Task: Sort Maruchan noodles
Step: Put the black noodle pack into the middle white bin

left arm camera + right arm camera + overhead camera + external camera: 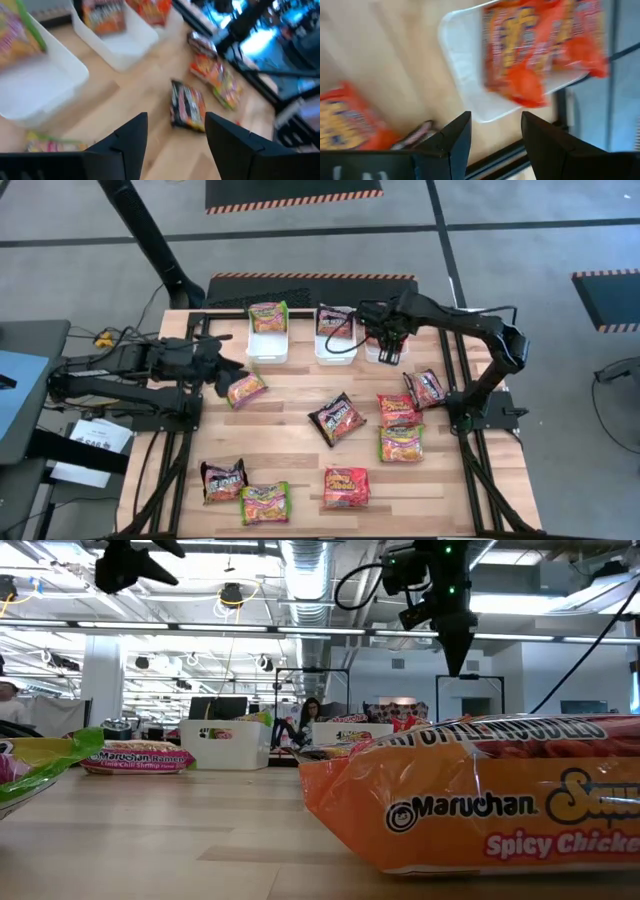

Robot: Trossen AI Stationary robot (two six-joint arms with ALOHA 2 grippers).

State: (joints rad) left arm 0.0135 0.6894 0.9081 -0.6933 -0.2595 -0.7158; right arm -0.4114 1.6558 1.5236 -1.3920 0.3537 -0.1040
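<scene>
Three white tubs stand along the far edge. The left tub (267, 345) holds a green-edged Maruchan packet (268, 314), the middle tub (335, 348) a black one (335, 320). The right tub (465, 75) holds a red-orange packet (535, 50). My right gripper (495, 117) hangs open above that tub, pointing down, with nothing between its fingers. My left gripper (176, 122) is open at the table's left, just left of a green-edged packet (246, 389) that lies flat on the wood. Several more packets lie about the table, among them a black one (336, 418).
Loose packets lie flat toward the right and the near edge: red-orange (398, 409), (346, 487), green-edged (401, 443), (265, 503), black (223, 479), (425, 388). Bare wood lies between the tubs and these packets. A red-orange packet (480, 810) fills the low view's foreground.
</scene>
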